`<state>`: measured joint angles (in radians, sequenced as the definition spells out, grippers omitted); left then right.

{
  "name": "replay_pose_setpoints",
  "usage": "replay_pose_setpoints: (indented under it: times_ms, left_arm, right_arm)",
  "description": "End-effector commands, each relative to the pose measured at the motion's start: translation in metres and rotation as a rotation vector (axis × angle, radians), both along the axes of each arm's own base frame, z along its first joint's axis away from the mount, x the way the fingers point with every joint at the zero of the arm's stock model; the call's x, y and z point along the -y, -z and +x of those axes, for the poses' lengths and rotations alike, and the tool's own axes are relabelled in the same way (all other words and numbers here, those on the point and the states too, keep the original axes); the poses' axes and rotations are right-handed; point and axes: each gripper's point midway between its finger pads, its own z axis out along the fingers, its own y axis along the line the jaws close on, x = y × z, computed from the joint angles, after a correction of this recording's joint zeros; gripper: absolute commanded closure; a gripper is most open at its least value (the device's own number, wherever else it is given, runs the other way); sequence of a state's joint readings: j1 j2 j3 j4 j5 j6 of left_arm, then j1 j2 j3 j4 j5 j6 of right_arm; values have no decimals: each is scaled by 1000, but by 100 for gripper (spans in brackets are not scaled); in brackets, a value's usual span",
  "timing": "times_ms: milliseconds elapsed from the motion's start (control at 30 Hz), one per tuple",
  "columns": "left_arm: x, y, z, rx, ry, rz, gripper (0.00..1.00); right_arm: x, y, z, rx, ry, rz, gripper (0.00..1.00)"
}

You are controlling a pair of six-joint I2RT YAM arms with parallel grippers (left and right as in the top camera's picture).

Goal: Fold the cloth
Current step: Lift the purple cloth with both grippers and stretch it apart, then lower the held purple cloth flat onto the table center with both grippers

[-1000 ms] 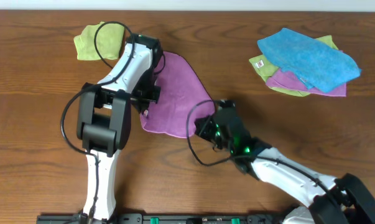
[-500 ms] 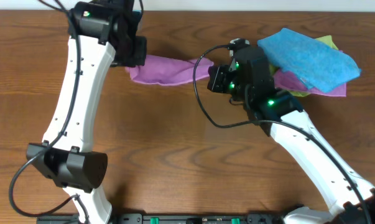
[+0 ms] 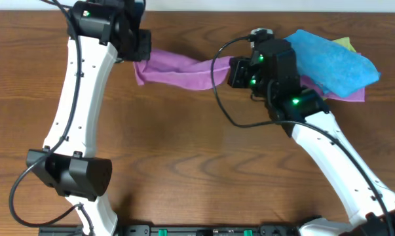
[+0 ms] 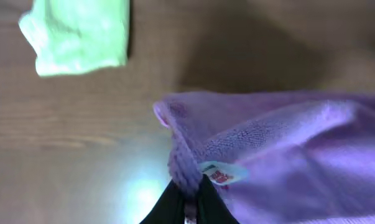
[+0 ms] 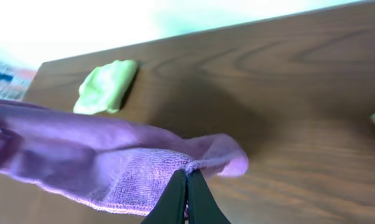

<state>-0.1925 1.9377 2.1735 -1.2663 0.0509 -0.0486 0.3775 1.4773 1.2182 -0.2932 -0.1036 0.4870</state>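
The purple cloth (image 3: 179,69) hangs in the air, stretched between my two grippers over the far part of the table. My left gripper (image 3: 139,58) is shut on its left corner, next to the white label (image 4: 217,173); the cloth (image 4: 287,155) fills the right of the left wrist view. My right gripper (image 3: 228,73) is shut on the right corner; in the right wrist view the fingers (image 5: 186,190) pinch the cloth's edge (image 5: 112,162), which sags to the left above the wood.
A pile of cloths lies at the far right, a blue one (image 3: 328,59) on top of purple and green ones. A light green cloth (image 4: 78,34) lies on the table below my left gripper and also shows in the right wrist view (image 5: 106,93).
Both arms lifted the purple cloth off the table and carried it to the far side, stretched between them. In the last half second the cloth shifted slightly right.
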Motion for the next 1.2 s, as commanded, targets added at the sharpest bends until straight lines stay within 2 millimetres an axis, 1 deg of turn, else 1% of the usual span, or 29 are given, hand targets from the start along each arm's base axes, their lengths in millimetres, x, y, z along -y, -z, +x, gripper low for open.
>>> replay_pose_setpoints:
  times_ms: [0, 67, 167, 233, 300, 433, 467, 600, 700, 733, 900, 1000, 1133, 1167]
  left_arm:
    - [-2, 9, 14, 6, -16, -32, 91]
    - [3, 9, 19, 12, -23, -78, 94]
    - [13, 8, 18, 7, 10, -119, 94]
    - [20, 13, 5, -49, 41, -146, 94]
    - [26, 23, -17, -147, 74, -163, 94]
    - [30, 53, -54, -326, 100, -132, 94]
    - [31, 62, -65, -377, 106, -123, 94]
    - [33, 80, -93, -505, 113, -109, 94]
    - [40, 84, -115, -600, 149, -150, 94]
    - [40, 84, -119, -616, 157, -155, 94]
    - [38, 83, -143, -719, 160, -136, 94]
    - [41, 83, -153, -753, 167, -134, 94]
    - [48, 92, -166, -797, 212, -115, 94]
    - [50, 96, -168, -804, 222, -110, 88]
  right_arm:
    - [18, -20, 17, 95, 37, -42, 99]
    - [25, -28, 23, 127, 50, -34, 99]
    - [22, -28, 21, 128, 18, -37, 99]
    - [12, -24, 14, 103, -34, -23, 99]
    - [2, -13, 2, 49, -73, -29, 99]
    - [-17, 18, -30, -90, -132, -90, 98]
    - [-20, 25, -37, -119, -130, -115, 98]
    - [-27, 40, -60, -206, -131, -142, 98]
    - [-30, 50, -82, -298, -129, -146, 98]
    - [-30, 53, -87, -320, -130, -149, 99]
    - [-36, 62, -117, -401, -164, -184, 98]
    - [-37, 66, -126, -427, -178, -206, 98]
    - [-34, 70, -131, -445, -174, -230, 98]
    - [-32, 71, -131, -448, -171, -236, 95]
